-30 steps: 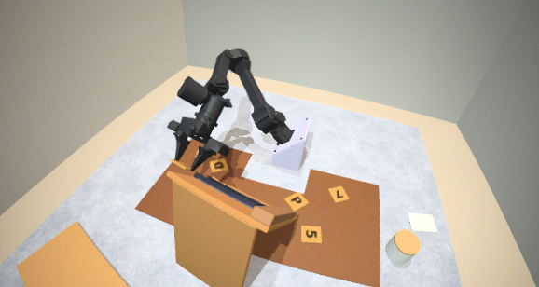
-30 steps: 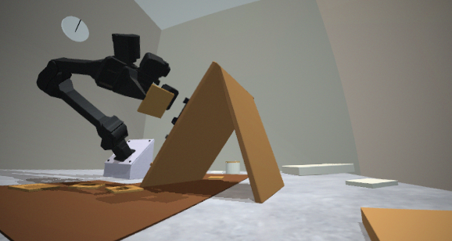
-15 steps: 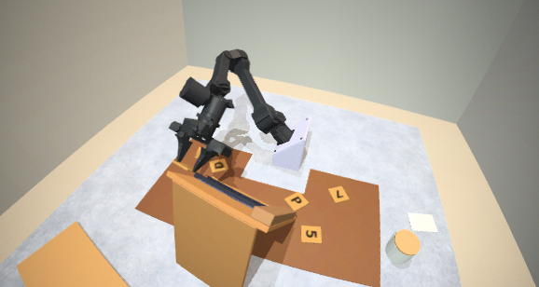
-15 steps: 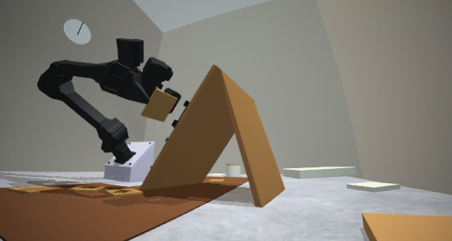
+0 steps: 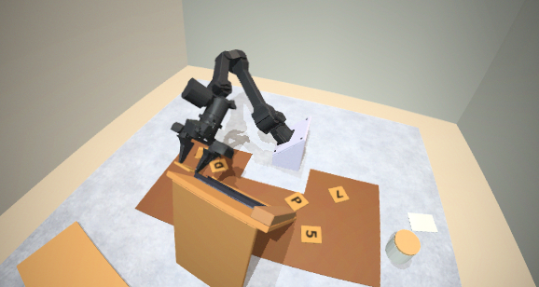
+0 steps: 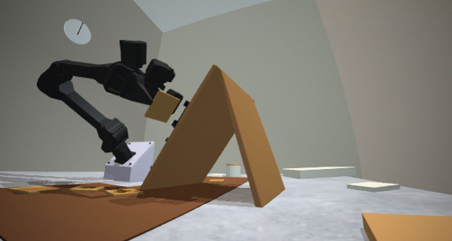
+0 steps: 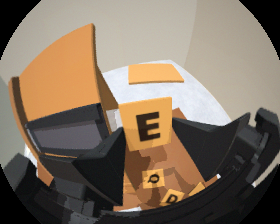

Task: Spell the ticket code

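Observation:
My gripper (image 5: 190, 166) (image 7: 148, 125) is shut on the E tile (image 5: 185, 166) (image 6: 162, 106) (image 7: 147, 125), gripped by its side edges, letter facing the wrist camera. It holds the tile in the air beside the left end of the sloping board (image 5: 210, 230) (image 6: 195, 131) (image 7: 61, 75). The dark rail (image 5: 228, 191) (image 7: 66, 116) runs along the board's slope; no tile shows in it, and the E tile looks apart from it. Loose tiles P (image 5: 297, 201), 5 (image 5: 310, 234) and one like a 7 or L (image 5: 338, 194) lie right; a D-like tile (image 5: 218, 165) lies behind the gripper.
A tile (image 5: 200, 152) is partly hidden behind the gripper. The tiles lie on brown mats (image 5: 354, 258). A lidded jar (image 5: 407, 243) (image 6: 233, 170) and a white card (image 5: 422, 222), no print legible, stand and lie far right. An orange slab (image 5: 70, 263) (image 7: 155, 73) lies left of the board.

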Robot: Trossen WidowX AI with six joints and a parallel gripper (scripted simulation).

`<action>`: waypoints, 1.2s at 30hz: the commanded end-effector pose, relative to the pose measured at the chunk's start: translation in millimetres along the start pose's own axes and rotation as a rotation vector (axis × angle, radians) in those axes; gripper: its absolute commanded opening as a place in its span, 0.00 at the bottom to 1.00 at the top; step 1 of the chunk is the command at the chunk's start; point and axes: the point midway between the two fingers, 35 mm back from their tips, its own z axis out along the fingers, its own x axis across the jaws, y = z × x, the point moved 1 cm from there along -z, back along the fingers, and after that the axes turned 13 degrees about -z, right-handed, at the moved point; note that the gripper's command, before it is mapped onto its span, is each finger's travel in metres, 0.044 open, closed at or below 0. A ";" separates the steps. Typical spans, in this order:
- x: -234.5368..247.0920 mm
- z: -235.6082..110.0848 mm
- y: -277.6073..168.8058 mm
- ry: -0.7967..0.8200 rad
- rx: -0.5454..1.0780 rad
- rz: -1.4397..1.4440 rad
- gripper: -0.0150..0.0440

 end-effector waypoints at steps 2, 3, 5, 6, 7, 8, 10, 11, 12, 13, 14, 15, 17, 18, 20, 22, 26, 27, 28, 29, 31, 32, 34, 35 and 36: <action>3.1 -0.2 0.9 -0.002 -0.001 0.004 0.25; 3.6 -0.2 1.0 -0.001 -0.001 0.004 0.25; 4.6 -0.2 1.2 -0.001 -0.001 0.004 0.25; 5.1 -0.2 1.3 -0.001 -0.001 0.004 0.25; 5.6 -0.2 1.4 -0.001 -0.001 0.004 0.25; 6.1 -0.2 1.6 -0.001 -0.001 0.004 0.25; 7.0 -0.1 1.8 -0.001 -0.001 0.004 0.25; 7.5 -0.1 1.9 -0.001 -0.001 0.004 0.25; 8.0 -0.1 2.0 -0.001 -0.001 0.004 0.25; 8.5 -0.1 2.1 -0.001 -0.001 0.004 0.25; 9.0 -0.1 2.2 -0.001 -0.001 0.004 0.25; 9.5 -0.1 2.3 -0.001 -0.001 0.004 0.25; 10.5 -0.1 2.6 -0.001 -0.001 0.004 0.25; 11.0 -0.1 2.7 -0.001 -0.001 0.004 0.25; 12.0 0.0 2.9 -0.001 -0.001 0.004 0.25; 12.9 0.0 3.1 -0.001 -0.001 0.004 0.25; 14.9 0.0 3.6 -0.001 -0.001 0.004 0.25; 15.4 0.0 3.7 -0.001 -0.001 0.004 0.25; 15.9 0.0 3.8 -0.001 -0.001 0.004 0.25; 16.4 0.0 4.0 -0.001 -0.001 0.004 0.25; 17.4 0.0 4.2 -0.001 -0.001 0.004 0.25; 17.8 0.1 4.3 -0.001 -0.001 0.004 0.25; 18.8 0.1 4.5 -0.001 -0.001 0.004 0.25; 19.3 0.1 4.7 -0.001 -0.001 0.004 0.25; 19.8 0.1 4.8 -0.001 -0.001 0.004 0.25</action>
